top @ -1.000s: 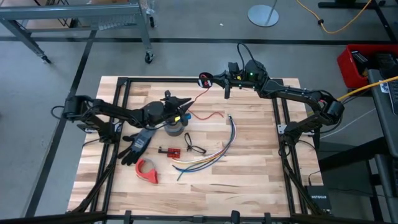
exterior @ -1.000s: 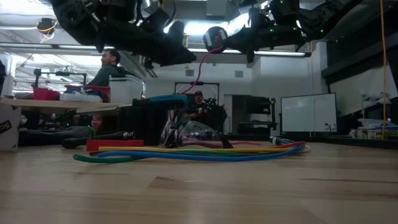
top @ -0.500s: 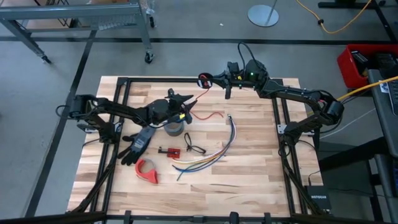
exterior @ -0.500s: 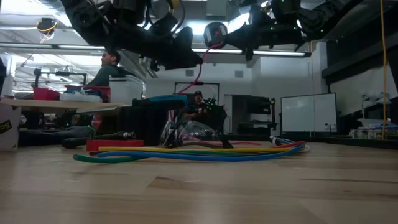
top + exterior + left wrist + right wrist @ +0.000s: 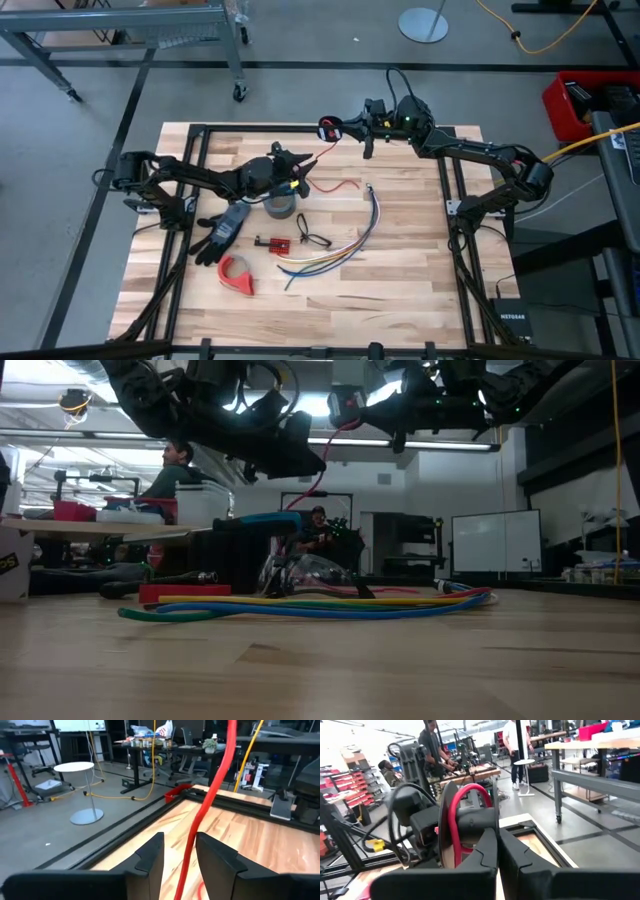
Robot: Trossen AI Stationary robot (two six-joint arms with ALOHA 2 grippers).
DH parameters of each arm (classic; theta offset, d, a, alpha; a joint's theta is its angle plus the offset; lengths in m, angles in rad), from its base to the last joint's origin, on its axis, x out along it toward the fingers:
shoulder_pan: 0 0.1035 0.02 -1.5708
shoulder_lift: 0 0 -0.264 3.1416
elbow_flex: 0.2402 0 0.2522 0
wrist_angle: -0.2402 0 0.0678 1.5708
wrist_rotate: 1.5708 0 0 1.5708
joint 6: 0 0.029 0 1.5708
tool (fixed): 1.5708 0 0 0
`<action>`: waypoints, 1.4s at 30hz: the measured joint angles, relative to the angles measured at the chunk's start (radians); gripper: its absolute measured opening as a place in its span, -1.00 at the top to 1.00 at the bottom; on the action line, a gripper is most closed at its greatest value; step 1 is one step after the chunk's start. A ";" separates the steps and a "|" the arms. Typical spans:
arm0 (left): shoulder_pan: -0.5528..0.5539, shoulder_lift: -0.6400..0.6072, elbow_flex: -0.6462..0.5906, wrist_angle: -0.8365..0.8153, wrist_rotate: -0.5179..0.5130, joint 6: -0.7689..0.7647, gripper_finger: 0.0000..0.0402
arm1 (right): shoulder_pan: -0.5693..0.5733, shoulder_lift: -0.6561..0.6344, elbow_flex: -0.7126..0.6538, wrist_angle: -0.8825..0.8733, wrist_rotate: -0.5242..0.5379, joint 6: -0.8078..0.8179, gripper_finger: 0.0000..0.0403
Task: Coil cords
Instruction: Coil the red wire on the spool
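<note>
The cord is a thin red wire. Part of it is wound on a small black spool point(image 5: 327, 128) held by my shut right gripper point(image 5: 338, 128) above the table's far edge. From the spool the wire point(image 5: 318, 472) slants down, passes between the fingers of my open left gripper point(image 5: 179, 840), and its tail point(image 5: 336, 185) lies on the table. The left gripper point(image 5: 303, 168) hovers over the table's middle, just short of the right one. My right gripper pinches the black spool point(image 5: 452, 832) between its two shut fingers, at the spool's side nearest them point(image 5: 482, 795). The fingers come in level from the table's right. The spool stands on edge, lifted clear of the table. My left gripper's fingers point(image 5: 150, 857) flank the wire point(image 5: 200, 817); whether they touch it I cannot tell.
Under the left arm lie a grey tape roll point(image 5: 282, 207) and a black glove point(image 5: 220, 232). Nearer are a red tool point(image 5: 237, 274), a small red board point(image 5: 272, 243), a pair of clear safety glasses and a multicoloured wire bundle point(image 5: 345, 248). People sit in the room beyond.
My left gripper has barely moved. The spool in my right gripper has risen a little.
</note>
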 joint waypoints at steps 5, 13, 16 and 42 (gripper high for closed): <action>0.000 0.000 0.000 -0.024 0.000 -0.009 0.53 | 0.000 0.000 0.000 0.011 -0.006 0.002 1.00; 0.000 0.000 0.000 -0.024 0.009 -0.009 0.54 | 0.000 0.000 0.000 0.045 -0.006 0.025 1.00; 0.000 0.000 0.000 -0.026 0.050 -0.011 0.55 | 0.000 0.000 0.000 0.076 -0.006 0.034 1.00; 0.000 0.000 0.000 -0.044 0.055 -0.008 0.62 | 0.000 0.000 0.000 0.130 -0.006 0.060 1.00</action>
